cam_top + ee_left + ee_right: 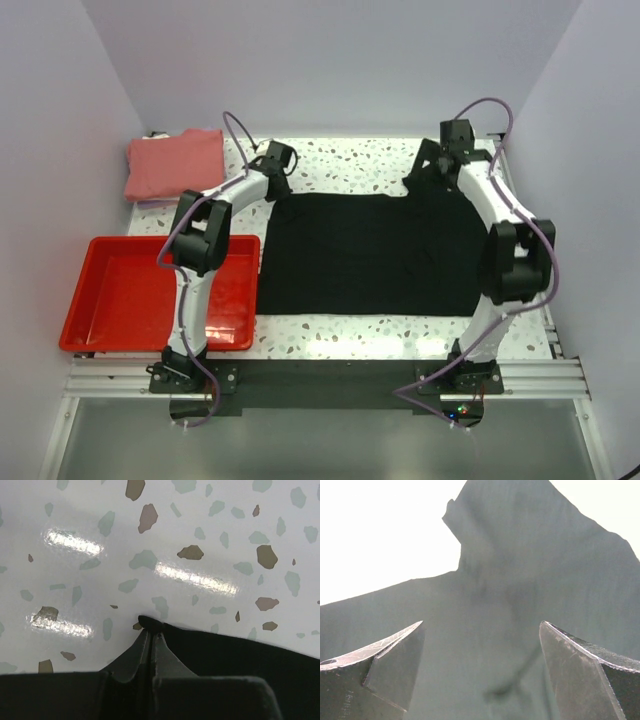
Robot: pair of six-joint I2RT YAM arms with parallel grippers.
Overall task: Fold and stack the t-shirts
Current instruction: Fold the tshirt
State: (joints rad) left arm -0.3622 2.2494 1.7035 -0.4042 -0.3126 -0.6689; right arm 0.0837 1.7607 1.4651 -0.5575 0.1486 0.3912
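The black t-shirt (365,250) lies spread flat in the middle of the table. My left gripper (279,180) is at its far left corner, shut on a pinch of the black cloth (150,622). My right gripper (447,160) is open above the shirt's far right part, near a sleeve (425,180); its fingers (395,650) stand wide apart over the cloth (520,580), holding nothing. The salmon-pink t-shirt (173,163) lies folded at the far left corner.
A red plastic tray (100,300) stands at the near left, beside the black shirt's left edge. White walls close in the table on the left, right and far sides. Speckled tabletop (350,155) shows beyond the shirt.
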